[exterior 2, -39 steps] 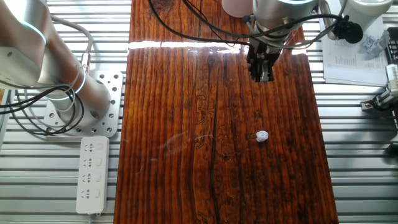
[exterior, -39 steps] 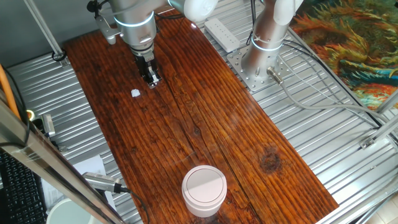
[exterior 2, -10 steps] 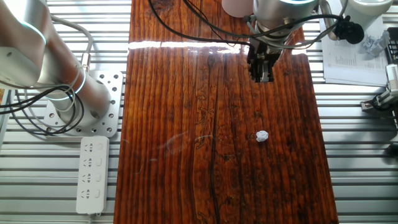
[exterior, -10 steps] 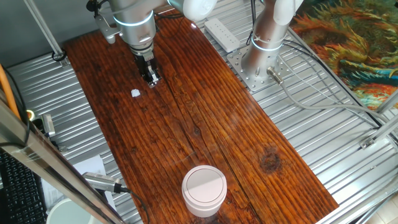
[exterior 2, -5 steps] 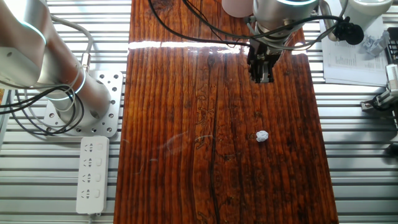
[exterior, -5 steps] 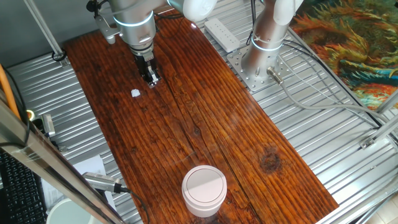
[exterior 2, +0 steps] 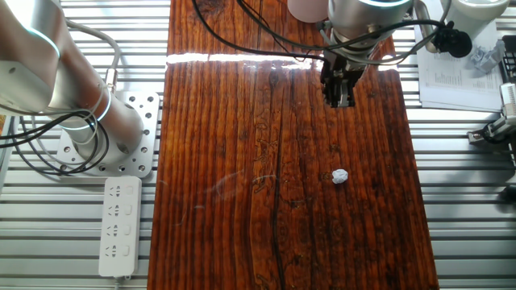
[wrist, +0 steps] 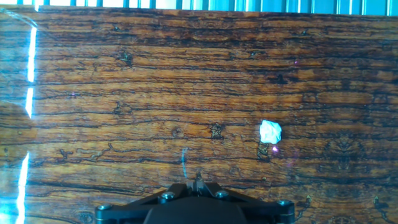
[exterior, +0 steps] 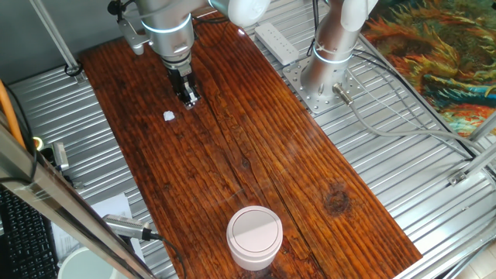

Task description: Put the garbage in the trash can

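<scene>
The garbage [exterior: 169, 116] is a tiny white crumpled scrap lying on the dark wooden table; it also shows in the other fixed view [exterior 2: 339, 176] and in the hand view [wrist: 270, 132]. My gripper [exterior: 188, 98] hangs well above the table, a little to the right of the scrap and apart from it; it also shows in the other fixed view [exterior 2: 339, 99]. Its fingertips [wrist: 198, 180] are pressed together and hold nothing. The trash can [exterior: 254, 236] is a small white cylinder with a flat pale lid, standing far off at the table's near end.
The arm's silver base [exterior: 329, 58] stands on a metal plate beside the table. A white power strip [exterior 2: 118, 224] lies off the table's edge. A second white arm [exterior 2: 56, 80] is at the left of the other fixed view.
</scene>
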